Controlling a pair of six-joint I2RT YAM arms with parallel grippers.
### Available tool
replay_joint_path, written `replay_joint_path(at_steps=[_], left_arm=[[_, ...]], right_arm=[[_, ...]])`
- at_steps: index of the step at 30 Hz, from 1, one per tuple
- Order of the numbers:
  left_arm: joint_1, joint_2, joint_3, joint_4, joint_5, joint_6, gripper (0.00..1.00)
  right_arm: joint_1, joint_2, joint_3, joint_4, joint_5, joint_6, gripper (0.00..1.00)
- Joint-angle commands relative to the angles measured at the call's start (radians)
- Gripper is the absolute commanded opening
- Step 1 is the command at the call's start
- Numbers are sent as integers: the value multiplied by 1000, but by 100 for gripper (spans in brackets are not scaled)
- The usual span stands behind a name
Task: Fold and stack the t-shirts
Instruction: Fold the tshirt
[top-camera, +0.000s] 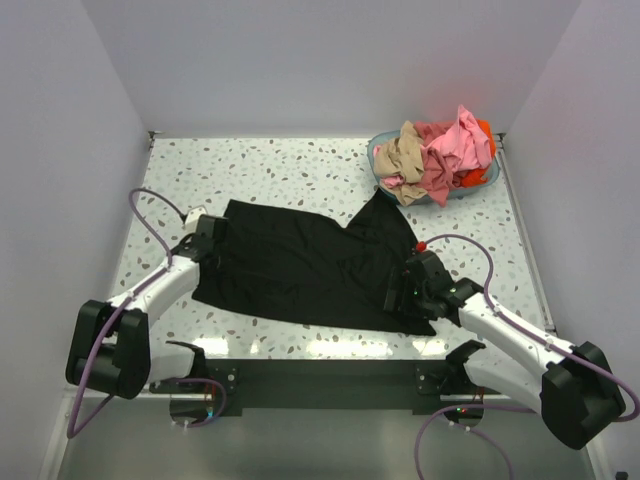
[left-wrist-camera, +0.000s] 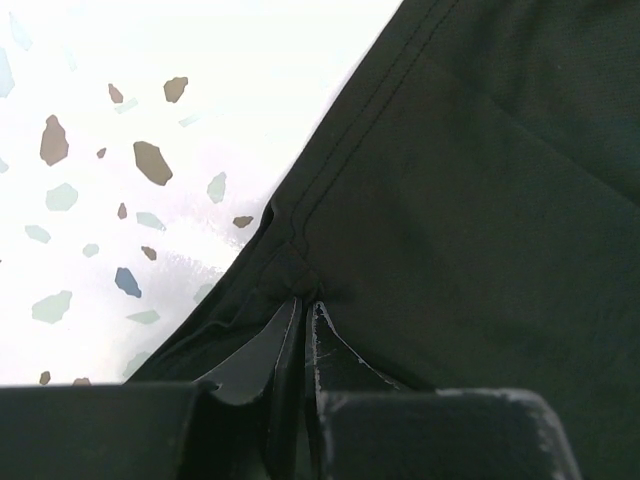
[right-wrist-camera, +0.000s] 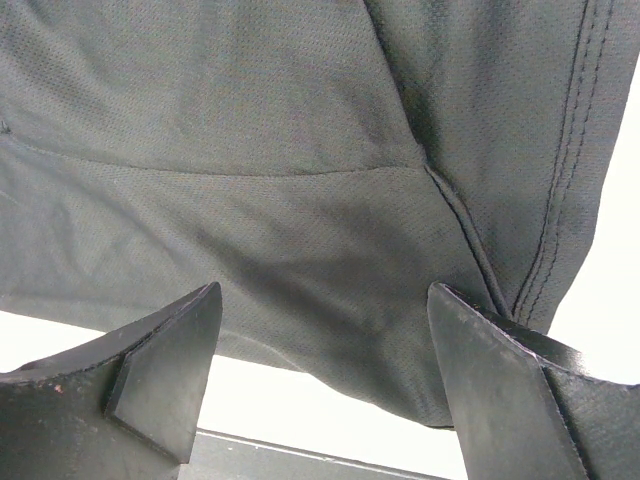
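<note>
A large black t-shirt (top-camera: 310, 262) lies spread on the speckled table. My left gripper (top-camera: 207, 238) is at its left edge and is shut on a pinch of the black cloth (left-wrist-camera: 300, 285) near a hem seam. My right gripper (top-camera: 405, 290) is over the shirt's near right corner with its jaws wide open and empty; the black cloth (right-wrist-camera: 300, 200) lies just beyond its fingertips (right-wrist-camera: 190, 330). Pink, tan-beige and orange-red shirts (top-camera: 440, 150) are heaped at the back right.
The heaped shirts fill a teal round basket (top-camera: 383, 143) in the back right corner. White walls close the table on three sides. A dark strip (top-camera: 320, 372) runs along the near edge between the arm bases.
</note>
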Motion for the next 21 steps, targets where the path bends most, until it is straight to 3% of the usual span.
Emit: replay_joint_path(at_steps=[1, 3, 5, 7, 8, 11, 14, 17, 18, 21], left_arm=[[12, 18, 51, 17, -40, 37, 9], [14, 36, 57, 19, -47, 40, 10], [14, 48, 68, 17, -49, 44, 18], [14, 50, 74, 6, -55, 46, 37], [12, 45, 80, 3, -61, 47, 57], [12, 16, 94, -23, -95, 50, 85], [-6, -19, 106, -27, -101, 46, 93], [-129, -2, 149, -26, -179, 29, 100], [-211, 13, 164, -23, -197, 24, 100], [-263, 93, 214, 35, -130, 26, 100]], right_arm=[[0, -5, -10, -7, 13, 0, 87], [0, -5, -4, -9, 16, -1, 88], [0, 0, 4, -20, 22, -6, 87], [0, 0, 24, -32, 33, -12, 87], [0, 3, 33, -49, 45, -17, 88], [0, 4, 103, -84, 88, -41, 87], [0, 21, 154, -90, 117, -78, 88], [0, 70, 234, -84, 128, -110, 87], [0, 85, 272, -78, 125, -127, 87], [0, 150, 333, -35, 116, -159, 88]])
